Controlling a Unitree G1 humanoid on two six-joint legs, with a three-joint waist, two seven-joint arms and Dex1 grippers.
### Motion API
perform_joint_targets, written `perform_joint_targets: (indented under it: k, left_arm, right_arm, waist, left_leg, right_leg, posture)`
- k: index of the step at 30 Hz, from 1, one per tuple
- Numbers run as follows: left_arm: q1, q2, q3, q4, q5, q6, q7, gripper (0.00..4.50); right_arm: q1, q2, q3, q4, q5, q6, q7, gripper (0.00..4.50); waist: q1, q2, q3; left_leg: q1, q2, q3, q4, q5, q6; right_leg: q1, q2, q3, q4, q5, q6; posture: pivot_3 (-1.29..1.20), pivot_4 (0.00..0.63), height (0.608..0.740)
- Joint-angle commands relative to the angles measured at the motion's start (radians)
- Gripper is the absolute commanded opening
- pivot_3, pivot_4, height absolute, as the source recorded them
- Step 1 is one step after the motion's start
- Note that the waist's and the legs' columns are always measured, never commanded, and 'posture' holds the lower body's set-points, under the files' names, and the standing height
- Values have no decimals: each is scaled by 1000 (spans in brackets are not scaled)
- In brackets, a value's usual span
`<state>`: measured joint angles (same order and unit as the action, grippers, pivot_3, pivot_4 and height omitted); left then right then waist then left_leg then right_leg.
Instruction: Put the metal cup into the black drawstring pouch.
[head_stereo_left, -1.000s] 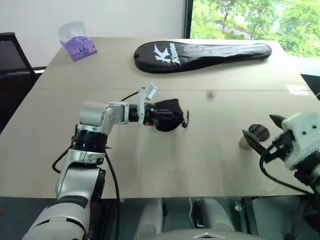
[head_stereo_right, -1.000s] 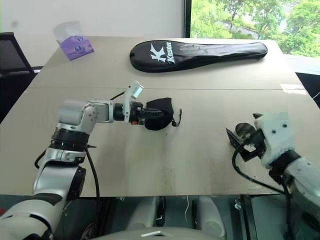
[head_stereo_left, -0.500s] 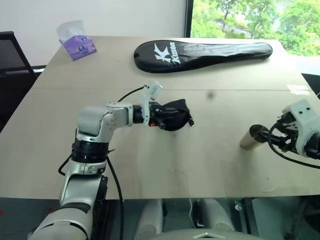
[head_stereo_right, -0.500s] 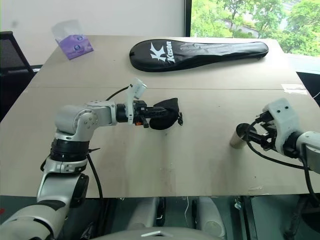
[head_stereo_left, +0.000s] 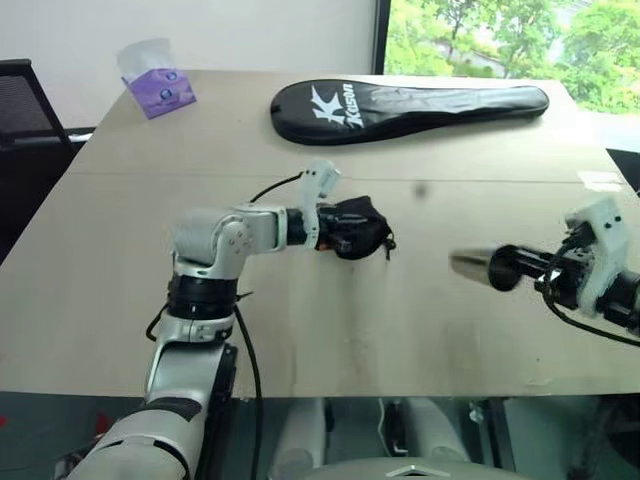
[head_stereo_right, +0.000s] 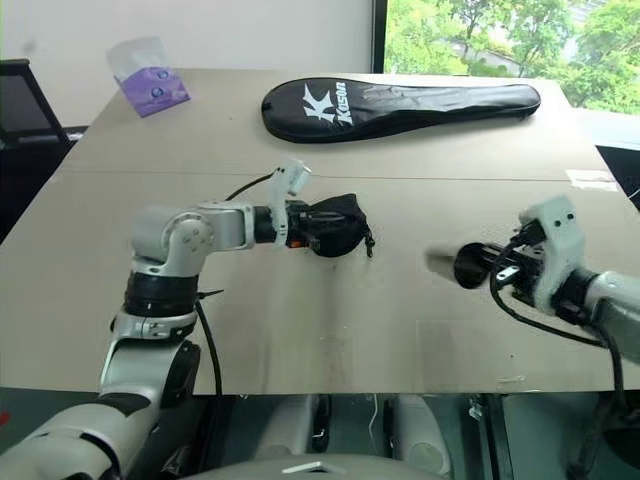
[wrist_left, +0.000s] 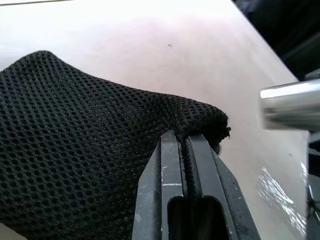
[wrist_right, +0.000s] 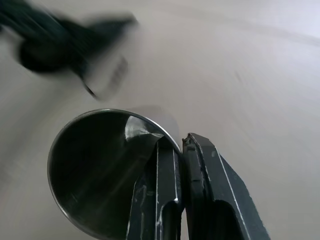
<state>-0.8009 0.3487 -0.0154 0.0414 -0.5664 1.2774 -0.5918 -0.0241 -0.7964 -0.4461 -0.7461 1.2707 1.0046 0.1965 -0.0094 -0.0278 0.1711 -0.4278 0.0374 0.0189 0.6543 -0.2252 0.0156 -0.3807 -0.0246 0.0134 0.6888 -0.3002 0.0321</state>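
Where the cup stood upright on the table a second ago beside spread fingers, now lifted clear and tipped on its side: right gripper (wrist_right: 181, 150) clamped on the metal cup (head_stereo_left: 478, 266) at its rim, one finger inside. Further out, left gripper (wrist_left: 184, 145) pinched tight on the black drawstring pouch (head_stereo_left: 358, 226), still low over the table (head_stereo_left: 330, 330). Insertion likely next.
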Motion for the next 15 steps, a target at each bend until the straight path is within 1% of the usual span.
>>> perform_joint_targets:
  k: [1,2,3,5,7,10,12,15]
  left_arm:
    - [-34,-30,-30,24,21,-6,26,0]
    - [-38,-36,-35,28,21,-4,25,0]
    - [-44,-53,-27,30,12,3,29,0]
    - [-58,-85,0,30,-13,27,34,0]
    - [-64,-94,6,18,-25,43,30,0]
    - [-70,-96,13,16,-30,64,37,0]
    - [-79,-98,22,22,-36,78,41,0]
    - [-88,-108,32,32,-31,90,56,0]
  right_arm:
    - [-40,168,99,-80,-40,-158,-69,112]
    - [-51,228,139,-77,-75,-193,-87,112]
    - [-61,270,203,-63,-153,-227,-78,112]
    - [-69,305,348,3,-381,-333,-24,112]
    - [-69,354,442,89,-526,-444,21,112]
    - [-61,405,509,190,-660,-564,66,112]
    - [-53,430,530,239,-718,-627,93,112]
    - [-42,458,564,295,-796,-708,135,112]
  waist:
    - [-4,0,0]
    - [-6,-1,0]
    - [-5,0,0]
    - [-4,0,0]
    - [-1,0,0]
    - [-3,0,0]
    - [-3,0,0]
    - [-2,0,0]
  left_leg:
    - [0,0,0,0,0,0]
    - [0,0,0,0,0,0]
    - [0,0,0,0,0,0]
    - [0,0,1,1,1,-2]
    - [0,-1,1,1,2,-3]
    - [0,0,1,1,3,-4]
    - [-2,0,2,1,3,-5]
    - [-2,0,2,1,3,-5]
  right_leg:
    - [0,0,0,0,0,0]
    - [0,0,0,0,0,0]
    - [0,0,1,0,0,0]
    - [-1,0,1,1,0,0]
    - [-1,0,1,1,0,0]
    - [-2,0,2,2,0,0]
    - [-6,0,3,4,0,0]
    - [-6,0,2,5,0,0]
  posture:
    - [0,150,740]
    - [0,150,740]
    - [0,150,740]
    - [0,150,740]
    - [0,150,740]
    - [0,150,740]
    - [0,150,740]
    - [0,150,740]
